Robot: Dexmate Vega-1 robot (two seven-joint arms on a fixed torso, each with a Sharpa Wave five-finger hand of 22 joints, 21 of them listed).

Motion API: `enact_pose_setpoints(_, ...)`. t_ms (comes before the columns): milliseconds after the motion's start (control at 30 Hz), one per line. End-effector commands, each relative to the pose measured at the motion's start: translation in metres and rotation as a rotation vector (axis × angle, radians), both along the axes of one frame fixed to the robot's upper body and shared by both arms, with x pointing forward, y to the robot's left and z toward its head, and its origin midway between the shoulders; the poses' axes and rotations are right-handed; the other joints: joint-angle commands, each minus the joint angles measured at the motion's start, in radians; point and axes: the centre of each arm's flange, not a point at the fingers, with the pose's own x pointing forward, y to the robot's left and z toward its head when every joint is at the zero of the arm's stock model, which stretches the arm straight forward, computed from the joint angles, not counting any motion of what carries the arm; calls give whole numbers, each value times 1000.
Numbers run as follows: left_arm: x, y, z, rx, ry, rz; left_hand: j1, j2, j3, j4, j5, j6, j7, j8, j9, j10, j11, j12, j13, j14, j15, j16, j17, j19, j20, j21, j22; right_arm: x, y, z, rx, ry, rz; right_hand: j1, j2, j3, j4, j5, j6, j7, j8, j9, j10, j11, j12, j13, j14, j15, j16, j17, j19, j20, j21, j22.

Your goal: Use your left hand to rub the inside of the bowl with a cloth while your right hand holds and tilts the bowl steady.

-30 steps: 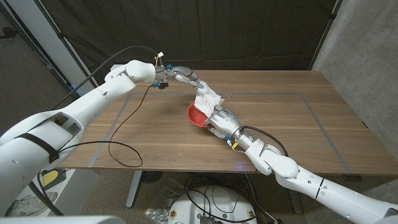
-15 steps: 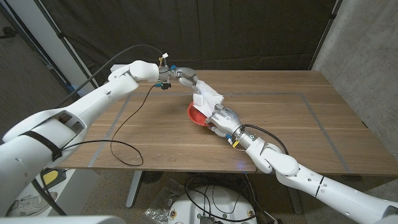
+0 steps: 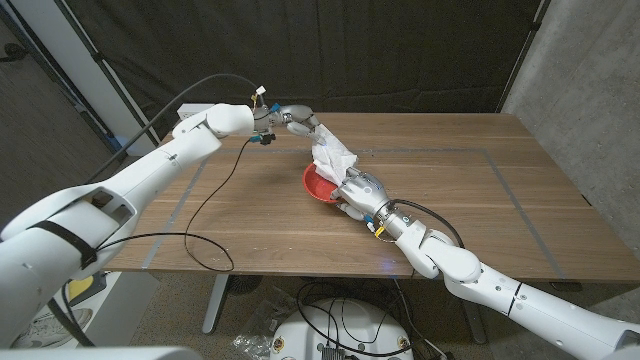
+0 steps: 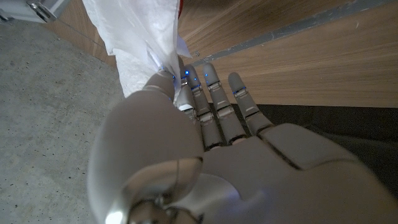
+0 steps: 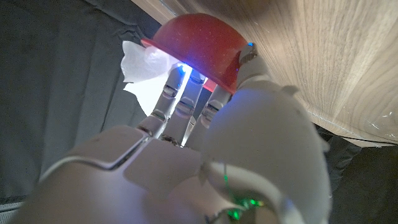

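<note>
Since a second ago I have drawn my left hand (image 3: 293, 120) a little farther back over the far side of the table (image 3: 520, 200), and the white cloth (image 3: 331, 156) now hangs stretched from it down into the bowl (image 3: 318, 185); bowl and right hand (image 3: 361, 191) lie much as they did. Head view: red bowl near the table's middle, tilted with its opening toward my left arm, the cloth's lower end lying against its inner rim. Left wrist view: my left hand (image 4: 205, 149) pinches the cloth (image 4: 140, 43) between thumb and the nearest finger, the remaining fingers (image 4: 242, 102) extended side by side. Right wrist view: my right hand (image 5: 186, 155) grips the bowl (image 5: 199, 50) from the near side, thumb on the outer wall, fingers reaching over the rim, cloth (image 5: 146, 78) showing beyond them. A black cable (image 3: 195, 225) loops across the table's left part below my left arm.
</note>
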Motion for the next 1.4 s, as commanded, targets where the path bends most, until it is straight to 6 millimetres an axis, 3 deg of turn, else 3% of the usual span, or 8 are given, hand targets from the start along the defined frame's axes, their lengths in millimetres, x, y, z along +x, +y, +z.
enact_pose_setpoints(33,-2,4,0,-40,3,-8,5,7,14,3,-5,-1,1,13,13,-3,1,12,12,-4,-100,-4,9,-3,2,10,-1,-2,-2,-1,27,-16,10,-42,-5,-18,19,-1,82,-34,-14,-8,-84,0,-7,-66,9,-127,-22,-32,1,-106,-9,-2)
enact_pose_setpoints(133,-3,3,1,-43,1,-9,6,6,16,4,-7,-3,3,18,19,-5,1,17,18,-4,-98,-4,14,-3,1,13,-1,-4,-3,-1,39,-35,5,-46,-9,-25,16,2,109,-34,-18,-11,-100,-1,-2,-90,5,-128,-37,-49,-7,-103,-17,-3)
enact_pose_setpoints(200,-3,3,1,-44,1,-9,6,6,18,6,-8,-4,1,23,24,-5,1,21,23,-4,-98,-4,18,-6,3,14,-1,-5,-4,-1,50,-53,2,-49,-8,-32,12,11,123,-33,-36,-14,-90,-1,18,-98,-11,-128,-68,-78,-32,-95,-38,-5)
enact_pose_setpoints(333,-4,5,0,-55,0,-4,5,4,22,9,-11,-10,4,31,33,-9,-1,28,31,-6,-98,-5,25,-7,5,19,-2,-5,-6,-1,54,-63,-9,-63,3,-30,11,62,144,-35,-61,-18,-13,-2,41,-82,-52,-127,-269,-248,-105,-17,-168,-7)
enact_pose_setpoints(500,-6,9,1,-73,-5,4,5,1,26,10,-13,-11,2,42,43,-12,-3,35,40,-5,-97,-6,31,-11,6,23,-2,-6,-9,-2,61,-74,-11,-66,-1,-20,7,75,152,-36,-57,-17,40,-2,70,-72,-38,-125,-429,-347,-147,5,-277,-7)
enact_pose_setpoints(567,-7,11,2,-83,-7,7,5,-1,28,10,-14,-13,1,46,48,-13,-2,39,45,-4,-98,-8,33,-16,10,24,-3,-6,-10,-2,67,-72,-14,-69,-3,-18,8,78,164,-37,-55,-17,50,-4,76,-75,-66,-122,-491,-384,-206,33,-332,-8)
enact_pose_setpoints(1000,-21,23,9,-154,-54,20,5,-5,39,13,-18,-21,6,65,67,-13,1,48,49,1,-97,-16,39,-25,11,30,-6,-8,-14,-4,71,-94,-16,-83,-7,-18,13,86,167,-38,-57,-18,56,-8,76,-83,-103,-119,-518,-429,-235,56,-394,-8)
enact_pose_setpoints(1400,-37,59,9,-498,-222,65,2,-10,45,15,-19,-22,2,81,81,-14,-5,53,50,5,-103,-22,44,-28,8,36,-8,-4,-22,1,118,-98,-46,-85,-5,-16,14,88,165,-39,-58,-18,56,-7,77,-84,-84,-120,-509,-437,-207,53,-401,-9)
